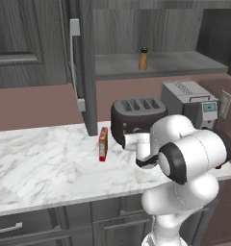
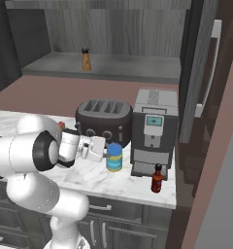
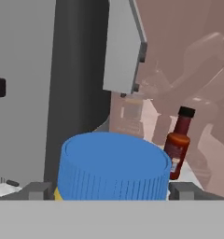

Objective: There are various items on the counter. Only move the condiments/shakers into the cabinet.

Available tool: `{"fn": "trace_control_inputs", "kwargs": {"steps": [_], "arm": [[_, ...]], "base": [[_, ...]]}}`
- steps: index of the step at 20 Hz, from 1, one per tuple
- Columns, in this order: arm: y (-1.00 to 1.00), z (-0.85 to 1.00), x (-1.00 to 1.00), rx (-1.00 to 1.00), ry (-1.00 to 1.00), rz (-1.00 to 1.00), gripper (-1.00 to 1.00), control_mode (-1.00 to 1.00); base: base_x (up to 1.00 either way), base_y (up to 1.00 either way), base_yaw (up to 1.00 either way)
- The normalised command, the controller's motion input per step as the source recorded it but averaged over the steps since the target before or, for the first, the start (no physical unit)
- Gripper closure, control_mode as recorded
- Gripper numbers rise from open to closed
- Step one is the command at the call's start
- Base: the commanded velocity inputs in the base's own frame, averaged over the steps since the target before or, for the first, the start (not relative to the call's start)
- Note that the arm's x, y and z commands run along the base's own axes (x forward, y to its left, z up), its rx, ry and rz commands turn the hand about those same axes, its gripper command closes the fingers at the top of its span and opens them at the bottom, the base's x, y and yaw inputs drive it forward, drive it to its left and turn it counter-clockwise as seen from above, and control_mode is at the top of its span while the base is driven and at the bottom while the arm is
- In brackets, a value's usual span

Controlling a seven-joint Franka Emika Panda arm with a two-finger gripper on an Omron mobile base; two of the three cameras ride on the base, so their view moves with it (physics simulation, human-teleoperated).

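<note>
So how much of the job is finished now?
One of three is done: the shaker stands on the cabinet shelf. In hand: the open gripper straddles the blue-lidded jar, not yet closed. Left: the jar and the red bottle on the counter. The box stays.

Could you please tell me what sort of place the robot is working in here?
A rendered home kitchen, apparently: a marble counter over dark drawers carries a four-slot toaster and a coffee machine, with a wall cabinet above.

We are losing the blue-lidded jar's (image 3: 113, 166) lower body under the hand view's bottom edge, its label barely showing.
</note>
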Motion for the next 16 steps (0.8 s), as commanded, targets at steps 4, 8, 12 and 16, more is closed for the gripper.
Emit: {"fn": "trace_control_inputs", "kwargs": {"steps": [4,8,12,16], "arm": [[0.01,0.93,-0.16,0.0,-0.21,0.0,1.0,-1.0],[0.0,1.0,-0.39,0.0,-0.27,0.0,1.0,-1.0],[0.0,1.0,-0.27,0.0,-0.19,0.0,1.0,-1.0],[0.0,1.0,-0.3,-0.01,-0.16,0.04,1.0,-1.0]], "base": [[0.0,0.0,0.0],[0.0,0.0,0.0],[0.0,0.0,0.0],[0.0,0.0,0.0]]}}
